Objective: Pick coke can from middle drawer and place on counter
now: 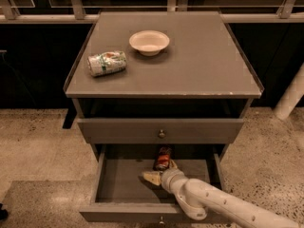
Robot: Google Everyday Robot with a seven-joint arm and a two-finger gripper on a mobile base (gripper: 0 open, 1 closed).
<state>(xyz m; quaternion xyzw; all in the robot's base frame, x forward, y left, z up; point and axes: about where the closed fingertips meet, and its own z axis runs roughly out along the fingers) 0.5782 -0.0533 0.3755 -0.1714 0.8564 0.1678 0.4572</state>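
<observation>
The coke can [163, 156], red with a dark top, lies at the back centre of the open middle drawer [121, 186]. My gripper [159, 171] reaches into the drawer from the lower right on a white arm. It is open, with one cream finger [151, 177] to the left of the can's near end and the other just to its right. The fingers are close beside the can, and I cannot tell whether they touch it. The counter [199, 65] is the flat grey top of the cabinet above.
A green-and-white can [107, 63] lies on its side on the counter's left. A white bowl [149, 42] sits at the counter's back centre. The closed upper drawer front [161, 131] overhangs the back of the open drawer. Speckled floor surrounds the cabinet.
</observation>
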